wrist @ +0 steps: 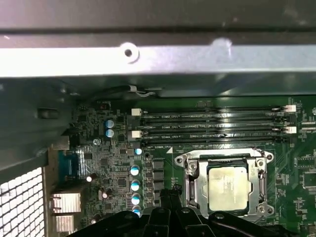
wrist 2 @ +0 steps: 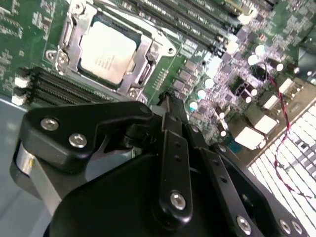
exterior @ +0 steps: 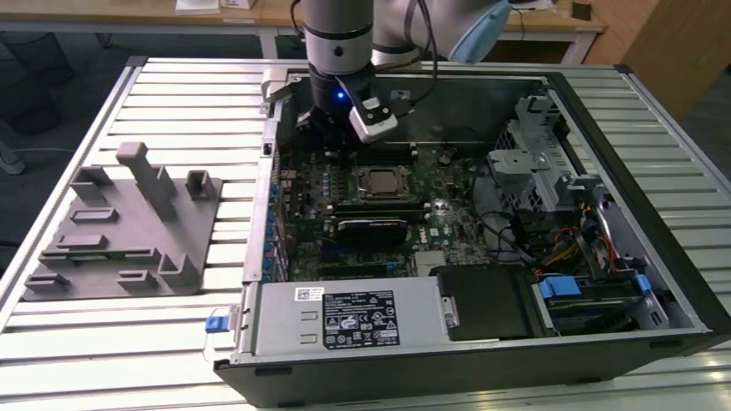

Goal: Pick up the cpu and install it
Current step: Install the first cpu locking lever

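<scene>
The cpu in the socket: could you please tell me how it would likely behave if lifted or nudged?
The cpu looks flat and metal-topped, so probably stiff and unable to roll. Its smooth top may be slippery. Seated inside the socket frame, it likely resists sideways pushes.

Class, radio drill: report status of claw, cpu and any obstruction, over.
Claw shut, empty, above the board beside the socket. Cpu lying in the socket. Nothing over the cpu.

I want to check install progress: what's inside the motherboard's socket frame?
The cpu lies flat inside the socket frame, its silvery top showing in both wrist views. Whatever is beneath the chip is covered by it.
</scene>
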Robot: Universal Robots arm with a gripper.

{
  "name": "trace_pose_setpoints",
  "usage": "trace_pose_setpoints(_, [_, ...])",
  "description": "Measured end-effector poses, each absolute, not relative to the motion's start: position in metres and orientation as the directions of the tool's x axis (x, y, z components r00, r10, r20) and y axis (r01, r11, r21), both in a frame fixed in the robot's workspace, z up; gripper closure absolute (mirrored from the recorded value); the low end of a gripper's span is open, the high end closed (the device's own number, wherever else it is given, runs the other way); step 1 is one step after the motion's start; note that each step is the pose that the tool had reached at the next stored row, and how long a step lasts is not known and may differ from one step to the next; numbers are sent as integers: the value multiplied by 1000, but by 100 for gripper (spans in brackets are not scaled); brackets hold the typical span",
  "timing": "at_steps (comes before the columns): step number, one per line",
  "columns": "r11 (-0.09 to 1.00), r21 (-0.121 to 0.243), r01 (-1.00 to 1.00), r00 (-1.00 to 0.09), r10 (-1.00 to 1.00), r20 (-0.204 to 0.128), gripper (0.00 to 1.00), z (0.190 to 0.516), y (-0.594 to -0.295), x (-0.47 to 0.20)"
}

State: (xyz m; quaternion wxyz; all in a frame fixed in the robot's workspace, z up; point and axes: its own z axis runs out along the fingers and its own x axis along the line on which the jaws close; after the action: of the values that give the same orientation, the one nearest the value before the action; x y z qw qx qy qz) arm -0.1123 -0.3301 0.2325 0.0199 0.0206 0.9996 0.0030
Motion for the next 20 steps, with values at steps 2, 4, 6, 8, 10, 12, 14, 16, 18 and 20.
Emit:
trace_pose_setpoints(2, [999,11,41,-998,42,-39,89,236,-330,-112])
trace_pose_setpoints(4, [999,17,41,-998,42,-39,89,239,-330,-112])
trace_pose_setpoints(6, [999,24,41,-998,42,-39,89,241,-330,-112])
trace_pose_setpoints(8, [998,42,41,-998,43,-38,89,242,-330,-112])
trace_pose_setpoints(10, [998,57,41,-998,43,-37,89,242,-330,-112])
trace_pose_setpoints(12, [997,63,40,-998,43,-37,89,242,-330,-112])
trace_pose_setpoints(14, [996,76,38,-999,41,-36,89,242,-330,-112])
trace_pose_setpoints(16, [996,85,36,-999,39,-35,89,242,-330,-113])
trace_pose_setpoints(18, [995,89,34,-999,38,-35,89,242,-330,-114])
trace_pose_setpoints(20, [994,105,30,-999,34,-34,89,242,-330,-114])
